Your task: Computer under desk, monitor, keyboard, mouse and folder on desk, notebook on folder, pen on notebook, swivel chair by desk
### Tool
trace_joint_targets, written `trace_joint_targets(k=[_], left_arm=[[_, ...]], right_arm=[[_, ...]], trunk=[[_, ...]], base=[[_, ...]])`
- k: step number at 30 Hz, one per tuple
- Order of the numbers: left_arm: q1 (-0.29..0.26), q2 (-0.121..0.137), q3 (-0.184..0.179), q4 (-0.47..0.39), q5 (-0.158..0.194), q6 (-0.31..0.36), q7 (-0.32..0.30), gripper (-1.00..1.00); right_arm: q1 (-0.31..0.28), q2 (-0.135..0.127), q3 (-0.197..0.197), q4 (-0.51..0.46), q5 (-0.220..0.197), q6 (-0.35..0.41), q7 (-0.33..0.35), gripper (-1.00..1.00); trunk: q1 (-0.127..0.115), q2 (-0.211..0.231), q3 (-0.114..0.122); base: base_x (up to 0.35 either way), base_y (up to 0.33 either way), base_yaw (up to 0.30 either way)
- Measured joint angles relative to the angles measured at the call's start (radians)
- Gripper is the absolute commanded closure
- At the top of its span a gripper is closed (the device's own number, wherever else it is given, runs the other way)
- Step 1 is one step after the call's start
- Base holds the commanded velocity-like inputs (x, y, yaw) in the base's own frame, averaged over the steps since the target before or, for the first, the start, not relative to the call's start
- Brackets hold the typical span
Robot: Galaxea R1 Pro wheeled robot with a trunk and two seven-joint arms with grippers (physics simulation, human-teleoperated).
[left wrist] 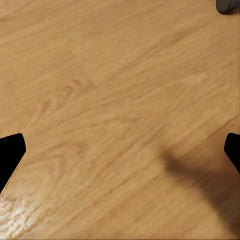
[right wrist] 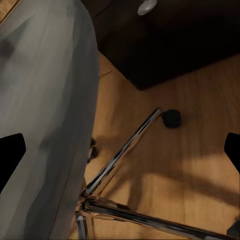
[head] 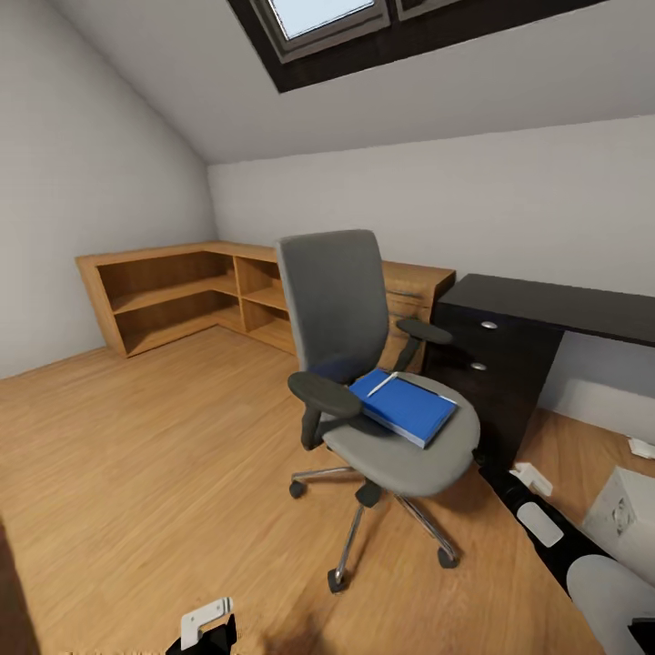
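Bedroom: grey sloped walls, a dark-framed skylight at the top, a light wooden floor.
Shelving: low wooden unit standing in the far left corner, running along both walls.
Desk: glossy black top at the right, against the far wall; its black drawer unit with round silver knobs stands under the left end of the top.
Chair: grey swivel chair on the floor just beside the drawer unit, back upright, black armrests, chrome star base on castors. In the right wrist view the grey seat and the chrome legs are seen close, with one castor near the dark drawer unit.
Folder: bright blue, lying flat on the chair seat, toward the seat's right side.
Notebook: I cannot tell it apart clearly; a thin pale edge lies on the folder's far side.
Computer: a light grey box stands on the floor under the desk, at the right edge, partly cut off.
Right gripper: fingers spread wide apart, released, holding nothing, next to the chair seat.
Left gripper: fingers also spread apart, released, holding nothing, over bare floor.
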Motion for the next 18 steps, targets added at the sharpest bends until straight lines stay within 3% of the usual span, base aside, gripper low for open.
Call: trace_joint_targets(k=[15,18], left_arm=[[0.000,0.000,0.000,0.008,0.000,0.000,0.000,-1.00],[0.000,0.000,0.000,0.008,0.000,0.000,0.000,-1.00]], right_arm=[[0.000,-0.017,-0.001,0.000,0.001,0.000,0.000,-1.00],[0.000,-0.011,-0.002,-0.001,0.000,0.000,0.001,-1.00]], trunk=[[0.000,0.000,0.000],[0.000,0.000,0.000]], base=[[0.000,0.000,0.267],[0.000,0.000,0.112]])
